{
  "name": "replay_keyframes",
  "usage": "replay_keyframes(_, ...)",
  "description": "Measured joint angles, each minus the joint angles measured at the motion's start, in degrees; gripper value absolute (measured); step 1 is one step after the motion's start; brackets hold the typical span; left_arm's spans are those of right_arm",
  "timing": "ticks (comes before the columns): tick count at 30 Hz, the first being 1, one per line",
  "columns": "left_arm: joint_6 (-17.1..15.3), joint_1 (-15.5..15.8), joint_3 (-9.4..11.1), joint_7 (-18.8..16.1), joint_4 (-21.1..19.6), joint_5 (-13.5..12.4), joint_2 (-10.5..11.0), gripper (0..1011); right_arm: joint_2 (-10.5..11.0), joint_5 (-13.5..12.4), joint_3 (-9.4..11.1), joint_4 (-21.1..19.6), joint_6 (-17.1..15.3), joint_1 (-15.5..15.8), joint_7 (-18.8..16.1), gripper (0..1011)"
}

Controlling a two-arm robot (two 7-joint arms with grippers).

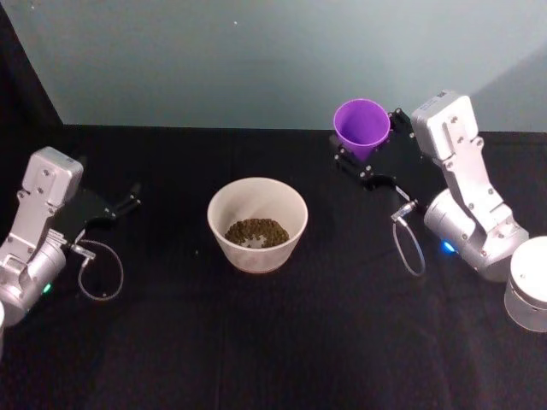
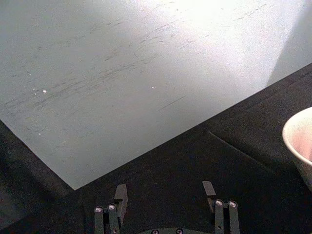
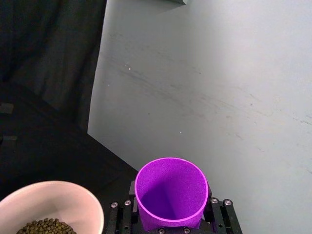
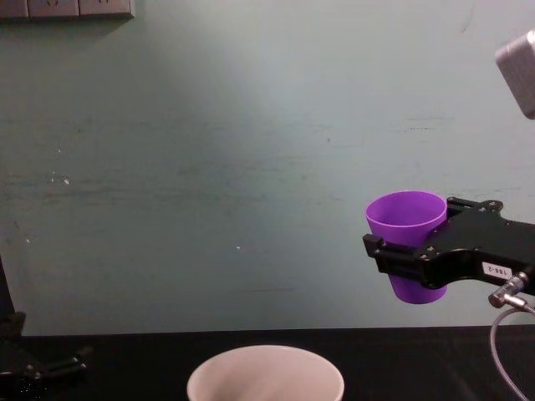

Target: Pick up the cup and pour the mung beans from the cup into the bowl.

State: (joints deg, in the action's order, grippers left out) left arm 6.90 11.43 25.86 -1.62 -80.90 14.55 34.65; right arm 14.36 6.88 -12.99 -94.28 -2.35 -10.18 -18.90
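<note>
Because the mung beans [image 1: 256, 231] already lay in the bowl [image 1: 257, 256] at table centre, the right gripper [image 1: 366, 154] clasped the empty cup [image 1: 361, 126] upright aloft — probably to set it down — while the left gripper [image 2: 165, 192] idled, released.

Looks like a robotics lab test bench, not a kitchen or anything homey. There's a table draped in black cloth [image 1: 256, 342] pushed against a plain, scuffed pale teal wall [image 1: 256, 51] at 12 o'clock, and some wall sockets [image 4: 67, 8] up around 11 o'clock. Bare staged setup, no household clutter.
</note>
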Motion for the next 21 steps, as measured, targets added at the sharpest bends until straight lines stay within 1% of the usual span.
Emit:
replay_keyframes(6,0.0,0.0,0.0,0.0,0.0,0.0,0.0,1000,0.05,0.1,0.01,-0.01,-0.04,-0.01,0.01,729)
replay_keyframes(7,0.0,0.0,0.0,0.0,0.0,0.0,0.0,1000,0.27,0.31,-0.12,-0.07,-0.08,-0.03,0.14,729)
replay_keyframes(8,0.0,0.0,0.0,0.0,0.0,0.0,0.0,1000,0.81,1.22,-0.52,-0.53,-0.3,-0.2,0.72,729)
replay_keyframes(10,0.0,0.0,0.0,0.0,0.0,0.0,0.0,1000,1.26,1.8,-0.84,-0.85,-0.51,-0.36,1.19,729)
replay_keyframes(12,0.0,0.0,0.0,0.0,0.0,0.0,0.0,1000,1.71,1.93,-1.09,-0.94,-0.74,-0.43,1.52,729)
replay_keyframes(14,0.0,0.0,0.0,0.0,0.0,0.0,0.0,1000,1.84,1.52,-1.07,-0.79,-0.75,-0.44,1.62,729)
replay_keyframes(16,0.0,0.0,0.0,0.0,0.0,0.0,0.0,1000,1.86,-0.09,-0.65,0.04,-0.35,-0.4,1.55,729)
replay_keyframes(17,0.0,0.0,0.0,0.0,0.0,0.0,0.0,1000,1.73,-1.66,-0.18,0.79,0.09,-0.38,1.25,729)
replay_keyframes(21,0.0,0.0,0.0,0.0,0.0,0.0,0.0,1000,1.3,-6.5,1.17,3.38,1.62,-0.34,-0.47,729)
